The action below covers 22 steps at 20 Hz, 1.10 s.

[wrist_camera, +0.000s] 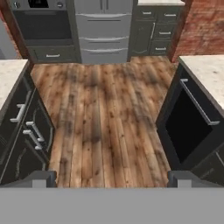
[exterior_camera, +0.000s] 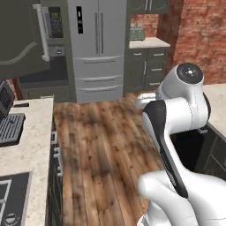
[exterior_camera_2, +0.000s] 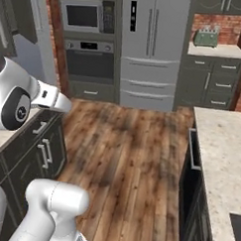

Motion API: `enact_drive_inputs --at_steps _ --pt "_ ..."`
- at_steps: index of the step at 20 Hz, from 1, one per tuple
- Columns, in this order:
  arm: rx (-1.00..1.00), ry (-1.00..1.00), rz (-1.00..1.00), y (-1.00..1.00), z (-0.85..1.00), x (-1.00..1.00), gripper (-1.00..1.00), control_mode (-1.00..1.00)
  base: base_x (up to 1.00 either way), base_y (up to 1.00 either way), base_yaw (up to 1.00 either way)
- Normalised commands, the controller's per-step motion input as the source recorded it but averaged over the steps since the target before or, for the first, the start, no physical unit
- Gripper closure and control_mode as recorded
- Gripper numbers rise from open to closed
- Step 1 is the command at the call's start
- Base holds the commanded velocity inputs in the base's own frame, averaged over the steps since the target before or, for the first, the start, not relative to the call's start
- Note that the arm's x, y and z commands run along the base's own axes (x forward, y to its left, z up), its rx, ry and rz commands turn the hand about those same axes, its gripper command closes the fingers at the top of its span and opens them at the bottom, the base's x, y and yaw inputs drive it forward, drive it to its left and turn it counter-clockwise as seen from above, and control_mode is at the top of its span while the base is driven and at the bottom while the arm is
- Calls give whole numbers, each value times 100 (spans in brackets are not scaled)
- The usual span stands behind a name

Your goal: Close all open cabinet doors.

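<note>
An open cabinet door [exterior_camera: 20,42], dark grey-green with a curved moulding and a pale bar handle [exterior_camera: 43,32], swings out at the upper left of the left base view, above the left counter. Its dark edge [exterior_camera_2: 20,14] shows at the top left of the right base view. The low cabinet doors [wrist_camera: 28,142] on the left stand shut, their bar handles [wrist_camera: 35,131] side by side. They also appear as doors [exterior_camera_2: 49,149] beside my arm. My gripper [wrist_camera: 112,178] is open, empty, pointing down the wooden floor between the two counters, well away from any door.
A dark dishwasher front [wrist_camera: 192,124] with a long bar handle stands on the right under a stone counter [wrist_camera: 205,74]. Straight ahead are a steel fridge [exterior_camera: 97,48], a wall oven [exterior_camera_2: 90,59] and far cabinets [wrist_camera: 153,33]. A dark appliance [exterior_camera: 6,117] sits on the left counter [exterior_camera: 31,145].
</note>
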Motion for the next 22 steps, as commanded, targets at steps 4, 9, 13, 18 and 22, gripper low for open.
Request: enact_drive_inputs --at_steps 4,9,13,18,22 --pt "0 0 0 0 0 0 -100 100 83 0 -4" --pt "0 0 0 0 0 0 -100 100 86 -1 0" --pt "0 0 0 0 0 0 -100 100 87 -4 5" --pt "0 0 0 0 0 0 -100 100 80 -1 22" --pt "0 0 0 0 0 0 -100 100 70 0 46"
